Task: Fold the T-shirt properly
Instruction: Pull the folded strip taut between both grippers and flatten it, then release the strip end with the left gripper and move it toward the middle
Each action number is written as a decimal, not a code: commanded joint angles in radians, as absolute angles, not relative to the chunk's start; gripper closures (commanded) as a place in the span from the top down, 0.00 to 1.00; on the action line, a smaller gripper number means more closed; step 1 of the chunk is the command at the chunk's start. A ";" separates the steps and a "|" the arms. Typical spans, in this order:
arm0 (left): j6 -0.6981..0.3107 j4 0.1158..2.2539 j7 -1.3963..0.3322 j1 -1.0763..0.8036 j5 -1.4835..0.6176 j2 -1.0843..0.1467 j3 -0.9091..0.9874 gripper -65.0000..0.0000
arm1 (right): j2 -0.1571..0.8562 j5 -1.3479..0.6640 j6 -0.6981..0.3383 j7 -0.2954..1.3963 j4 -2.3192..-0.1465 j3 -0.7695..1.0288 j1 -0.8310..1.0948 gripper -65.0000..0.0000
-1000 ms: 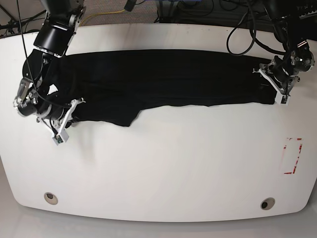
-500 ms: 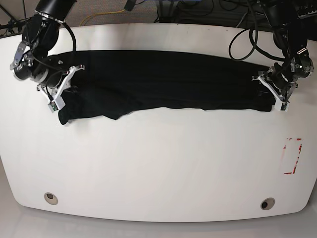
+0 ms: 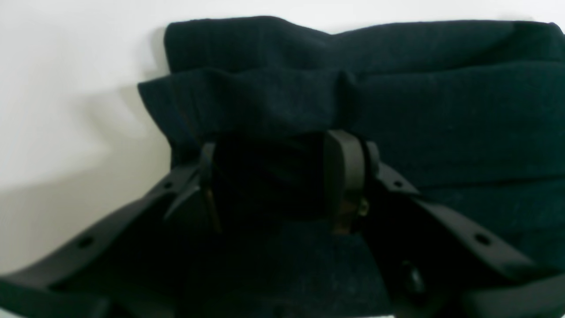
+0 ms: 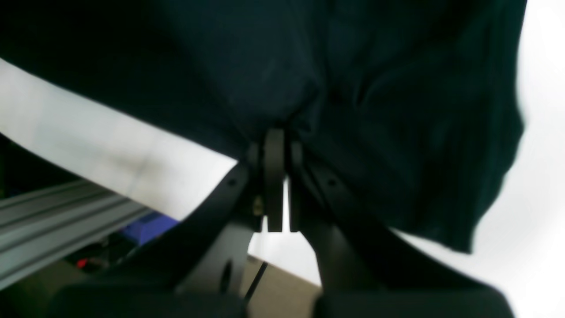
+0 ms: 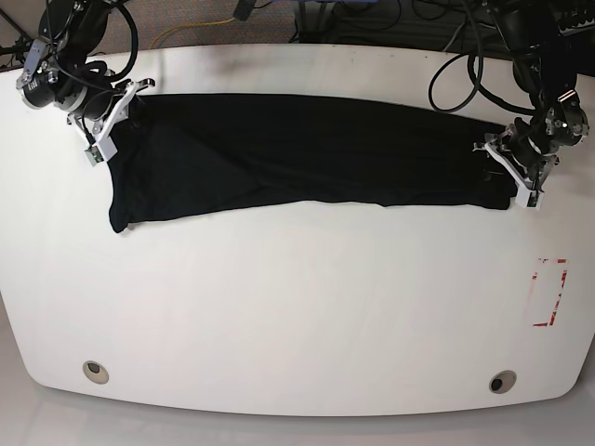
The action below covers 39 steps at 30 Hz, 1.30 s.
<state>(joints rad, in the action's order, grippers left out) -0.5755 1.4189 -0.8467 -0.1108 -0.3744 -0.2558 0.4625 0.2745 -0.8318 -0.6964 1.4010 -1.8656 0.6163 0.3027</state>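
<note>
Black fabric of the T-shirt lies stretched in a long band across the far half of the white table, w/ 1 end at each arm. Its near edge runs fairly straight; the end on the base view's left hangs wider, w/ a corner dropping toward the front.

Right gripper sits at the far corner on that view's left, arm folded back over the table edge, wrist angled so the white fingers point down and inward at the cloth. In the right wrist view its fingers are pressed together, pinching a bunched bit of the shirt, fabric draping away from the pinch.

Left gripper is at the opposite end, arm coming down from the rear, cables looping above it, fingers low at the table. In the left wrist view its pads stand apart w/ a thick layered fold of the shirt between them; cannot tell if they actually squeeze it.

Red-marked rectangle sits nearer the front on that side, well apart from the shirt.
</note>
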 commanded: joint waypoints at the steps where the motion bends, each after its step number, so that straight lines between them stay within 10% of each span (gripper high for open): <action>1: -0.575 1.417 -0.914 -0.117 -0.338 -0.260 0.458 0.43 | 0.302 -0.835 -0.698 1.388 -1.851 0.624 0.303 0.02; 12: -0.608 1.491 -0.920 -0.094 -0.397 -0.255 0.461 0.44 | 0.320 -0.963 -0.698 1.388 -1.874 0.757 0.274 0.80; 22: -0.631 1.518 -1.066 -0.024 -0.598 -0.257 0.651 0.70 | 0.259 -0.995 -0.698 1.385 -1.647 0.615 0.094 0.64; 39: -0.639 1.383 -1.138 0.013 -0.618 -0.283 0.696 0.72 | 0.254 -0.774 -0.698 1.314 -1.526 0.490 0.025 0.64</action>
